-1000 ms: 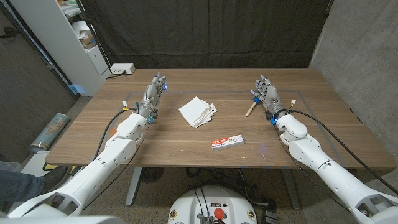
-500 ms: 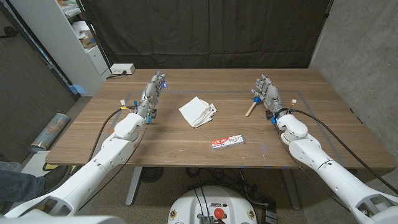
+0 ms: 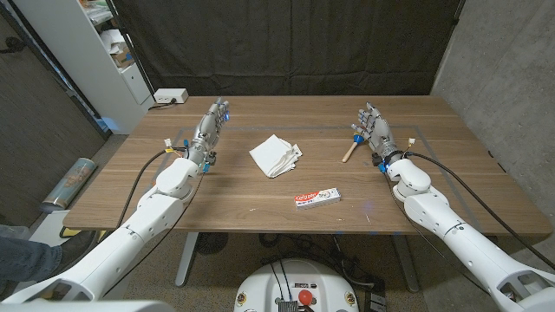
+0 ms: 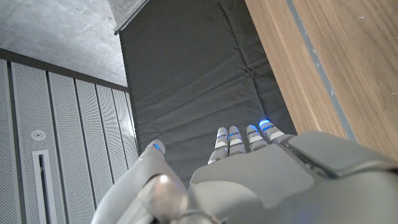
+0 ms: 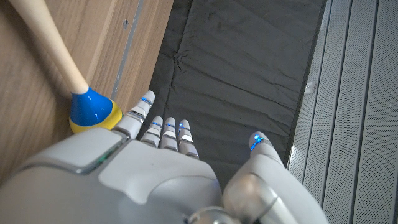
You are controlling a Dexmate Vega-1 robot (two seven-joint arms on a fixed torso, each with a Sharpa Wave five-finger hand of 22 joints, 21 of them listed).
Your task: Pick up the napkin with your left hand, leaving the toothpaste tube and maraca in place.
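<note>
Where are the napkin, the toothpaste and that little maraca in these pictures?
napkin [image 3: 276, 155], head view, middle of the folded white cloth.
toothpaste tube [image 3: 316, 198], head view, middle of the tube.
maraca [image 5: 91, 112], right wrist view, on its blue and yellow head.

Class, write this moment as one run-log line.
left hand: open, left of napkin, apart | right hand: open beside maraca | toothpaste tube: untouched | napkin: not yet picked

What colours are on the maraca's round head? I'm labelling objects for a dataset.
Blue and yellow, on the wooden-handled maraca; clearest in the right wrist view.
</note>
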